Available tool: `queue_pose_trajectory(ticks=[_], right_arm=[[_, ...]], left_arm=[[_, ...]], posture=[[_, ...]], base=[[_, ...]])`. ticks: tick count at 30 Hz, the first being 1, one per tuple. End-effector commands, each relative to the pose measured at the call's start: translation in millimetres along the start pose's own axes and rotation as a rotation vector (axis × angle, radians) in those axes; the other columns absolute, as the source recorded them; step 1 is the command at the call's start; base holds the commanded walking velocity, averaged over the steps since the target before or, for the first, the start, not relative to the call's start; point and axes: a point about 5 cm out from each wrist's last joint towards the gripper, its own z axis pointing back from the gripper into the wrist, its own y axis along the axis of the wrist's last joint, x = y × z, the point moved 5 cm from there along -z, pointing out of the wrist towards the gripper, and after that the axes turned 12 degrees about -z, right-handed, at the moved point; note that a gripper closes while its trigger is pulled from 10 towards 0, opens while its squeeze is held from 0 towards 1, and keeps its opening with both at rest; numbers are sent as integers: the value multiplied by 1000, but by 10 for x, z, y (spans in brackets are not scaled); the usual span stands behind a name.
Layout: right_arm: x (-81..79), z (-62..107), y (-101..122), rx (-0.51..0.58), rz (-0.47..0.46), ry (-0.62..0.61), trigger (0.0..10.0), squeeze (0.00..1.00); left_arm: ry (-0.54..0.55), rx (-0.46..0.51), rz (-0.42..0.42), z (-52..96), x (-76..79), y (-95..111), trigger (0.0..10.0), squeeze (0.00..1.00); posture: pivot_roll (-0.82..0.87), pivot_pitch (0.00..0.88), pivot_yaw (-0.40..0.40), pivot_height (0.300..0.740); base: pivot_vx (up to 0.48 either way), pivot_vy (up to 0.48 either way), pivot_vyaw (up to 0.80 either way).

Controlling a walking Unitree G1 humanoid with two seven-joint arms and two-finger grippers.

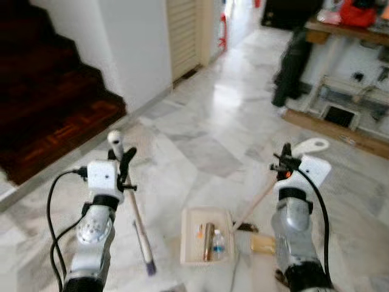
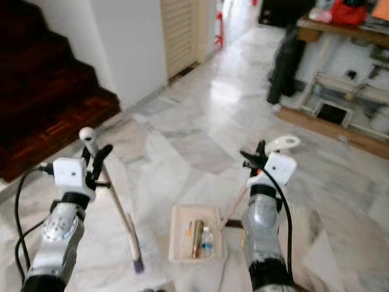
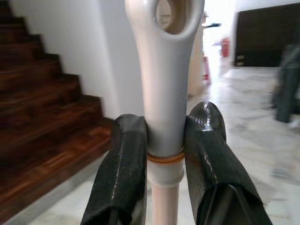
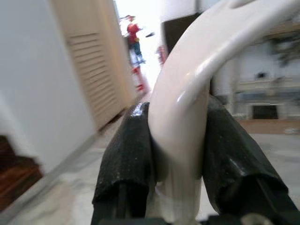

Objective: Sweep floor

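Shiny marble floor (image 1: 206, 115) with grey and white tiles spreads out in front of the robot. Dark wooden stairs (image 1: 42, 103) go up on the left, next to a white wall and a slatted door (image 1: 182, 36). A table (image 1: 346, 30) with things on it stands far off on the right.

The left gripper (image 1: 124, 165) is up in front of the robot. Its two black fingers (image 3: 124, 183) are squeezed tight on the top of the broom handle (image 1: 135, 210), just under the hole at the end. The stick leans down to the floor, and its purple tip touches the tiles.

The right gripper (image 1: 284, 163) is up too. Its fingers (image 4: 126, 159) are closed tight on the white dustpan handle (image 1: 310, 146). The thin stick goes down to the dustpan (image 1: 206, 234), which sits on the floor between the two arms. Inside it lie a small bottle (image 1: 218, 243) and some other bits of trash.
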Motion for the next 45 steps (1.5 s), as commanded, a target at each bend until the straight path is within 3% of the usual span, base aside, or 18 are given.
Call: queue_pose_trajectory(ticks=[1, 25, 31, 33, 37, 45], right_arm=[[-77, -62, 123, 45, -48, 11, 10000, 0], [-70, -3, -56, -41, -223, -15, 10000, 0], [-112, -3, -60, -44, -229, 5, 10000, 0], [-111, 1, -61, -45, -228, 6, 10000, 0], [-97, 8, -48, -42, -188, 20, 10000, 0], [-75, 6, -48, -45, -164, 21, 10000, 0]], left_arm=[[-2, 53, -15, -42, 7, 124, 10000, 0], [-7, 54, -23, -29, -10, 138, 10000, 0], [-11, 107, -33, -168, -18, 377, 10000, 0], [-15, 105, -29, -163, -18, 358, 10000, 0], [-15, 35, -25, -52, -29, 121, 10000, 0], [-10, 20, -32, -29, -58, 99, 10000, 0]], posture=[[81, 0, 9, 740], [89, 0, 18, 740], [102, 0, 18, 740], [100, 0, 18, 740], [94, 0, 18, 740], [99, 0, 13, 740]], base=[[0, 0, 0], [0, 0, 0], [0, 0, 0], [0, 0, 0], [0, 0, 0], [0, 0, 0]])
